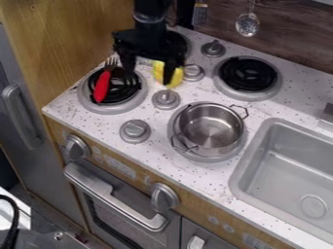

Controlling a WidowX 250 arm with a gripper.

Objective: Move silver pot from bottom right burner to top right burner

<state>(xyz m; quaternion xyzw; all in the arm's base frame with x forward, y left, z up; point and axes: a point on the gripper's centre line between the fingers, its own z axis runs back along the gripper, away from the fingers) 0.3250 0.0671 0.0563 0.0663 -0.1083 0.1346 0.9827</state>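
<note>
Silver oven handle (116, 195) and, just above it, two rounded knobs, one (77, 147) toward the left and one (164, 196) toward the right, line the wooden front of the toy kitchen, nearest the camera. On the speckled white counter (156, 154) above them, the silver pot (209, 130) sits upright on the near right burner (207, 158). It is open-topped, and its two thin wire handles point to the far right and the near left. Beyond it is the far right burner (248, 74), black coil in a grey ring, with nothing on it. On the near left burner (115, 103) lies a fork (102, 86), its red handle toward the near side. Four grey dials stand on the counter between the left and right burners. To the right of the pot is the grey sink (265, 146).

The black gripper (149, 73) hangs over the far left part of the stove, well apart from the pot. Its fingers stand wide apart with nothing clasped between them. A yellow object (158, 72) shows behind them, partly hidden by the right-hand finger.
</note>
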